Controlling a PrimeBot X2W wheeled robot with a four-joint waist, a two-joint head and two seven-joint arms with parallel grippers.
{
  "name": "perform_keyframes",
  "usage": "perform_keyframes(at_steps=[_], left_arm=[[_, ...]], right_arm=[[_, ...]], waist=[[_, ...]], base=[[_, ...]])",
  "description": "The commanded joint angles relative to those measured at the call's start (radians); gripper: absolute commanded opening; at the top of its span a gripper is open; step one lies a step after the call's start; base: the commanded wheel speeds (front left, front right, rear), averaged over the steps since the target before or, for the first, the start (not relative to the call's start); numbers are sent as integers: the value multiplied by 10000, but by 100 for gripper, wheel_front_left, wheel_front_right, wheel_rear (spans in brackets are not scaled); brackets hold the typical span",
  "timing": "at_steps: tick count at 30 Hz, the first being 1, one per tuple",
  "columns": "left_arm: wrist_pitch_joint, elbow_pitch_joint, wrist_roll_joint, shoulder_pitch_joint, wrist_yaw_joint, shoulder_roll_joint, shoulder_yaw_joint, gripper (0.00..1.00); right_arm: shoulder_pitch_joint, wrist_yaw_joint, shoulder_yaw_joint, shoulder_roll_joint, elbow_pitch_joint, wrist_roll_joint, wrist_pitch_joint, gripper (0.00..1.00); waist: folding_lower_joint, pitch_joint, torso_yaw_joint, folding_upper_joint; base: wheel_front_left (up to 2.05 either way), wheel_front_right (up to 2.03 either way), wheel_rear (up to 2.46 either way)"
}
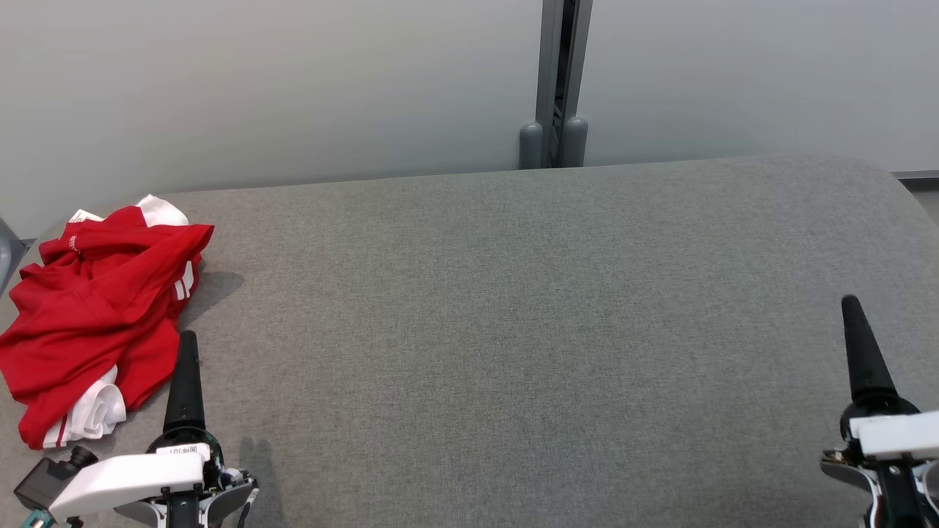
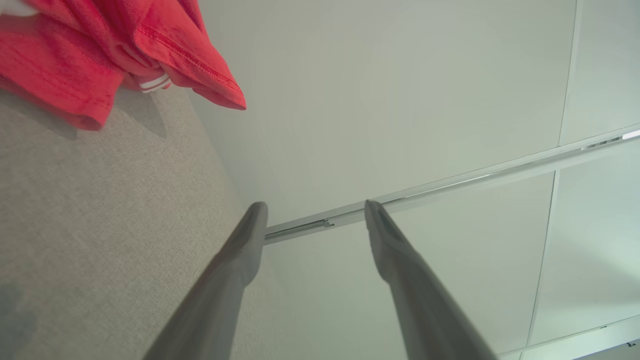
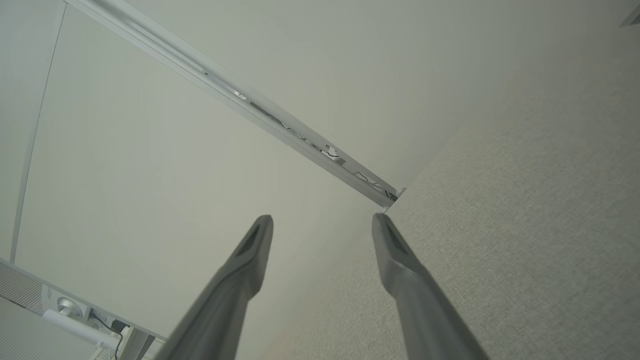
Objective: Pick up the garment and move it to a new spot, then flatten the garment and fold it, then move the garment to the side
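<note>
Red jersey crumpled at left of frame, untouched; every step judged pending. Nothing grasped by left gripper, right gripper: both spread.

1. You'll spot the garment right away. It's bright red, with a pair of white stripes on one fold and plain white patches at its far and near ends. The near white patch has thin red lines.
2. The table in front of you is mid-grey, with a fine speckled, heathered weave.
3. Your left gripper has black fingers in the head view, though they look dark grey up close. The shell behind them is white.
4. Same deal with your right gripper: black fingers, white shell.
5. The wall is a pale grey-white, and the post is a darker flat grey.
</note>
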Motion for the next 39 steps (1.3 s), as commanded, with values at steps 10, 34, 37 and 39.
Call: perform_keyframes(at_steps=[10,34,37,39], left_arm=[[-278,-994,1616,-237,-11,57,359,100],[-776,-2634,7929,111,1531,72,-1340,100],[-836,-2650,8468,117,1759,76,-1502,100],[-867,-2659,8914,104,1841,74,-1625,100]], right_arm=[[-665,5,989,-134,-1251,-3363,-556,100],[-629,5,1996,-171,-1602,-6708,-1495,100],[-633,5,2286,-171,-1511,-6982,-1601,100],[-630,4,2299,-182,-1494,-7195,-1666,100]], waist=[[0,33,64,0],[0,239,67,0],[0,271,74,0],[0,289,75,0]], base=[[0,0,0],[0,0,0],[0,0,0],[0,0,0]])
